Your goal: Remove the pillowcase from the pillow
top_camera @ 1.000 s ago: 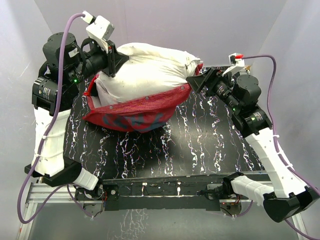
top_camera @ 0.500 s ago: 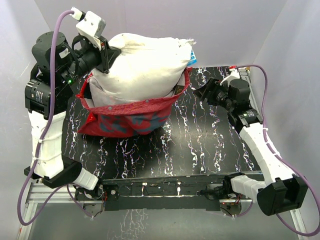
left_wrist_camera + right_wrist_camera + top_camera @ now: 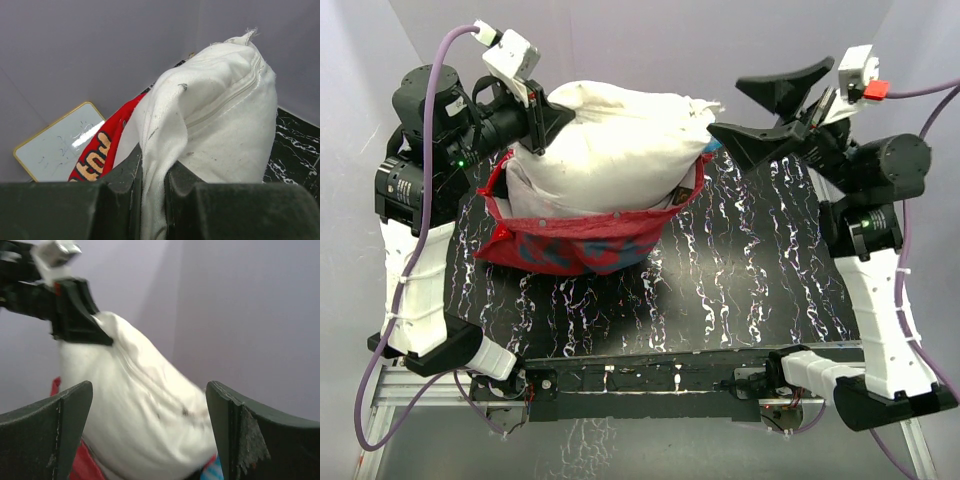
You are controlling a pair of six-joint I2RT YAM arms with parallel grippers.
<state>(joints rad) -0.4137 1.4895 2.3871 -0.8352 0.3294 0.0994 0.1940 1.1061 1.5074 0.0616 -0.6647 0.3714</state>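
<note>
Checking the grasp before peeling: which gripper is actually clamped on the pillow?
The left gripper, pinching a fold of the pillow; the right gripper is wide open, holding nothing.

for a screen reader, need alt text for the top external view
The left gripper pinches a corner of the off-white pillow, whose lower part sits in the bunched red pillowcase above a black marbled table. The right gripper is open beside the pillow's other end.
</note>
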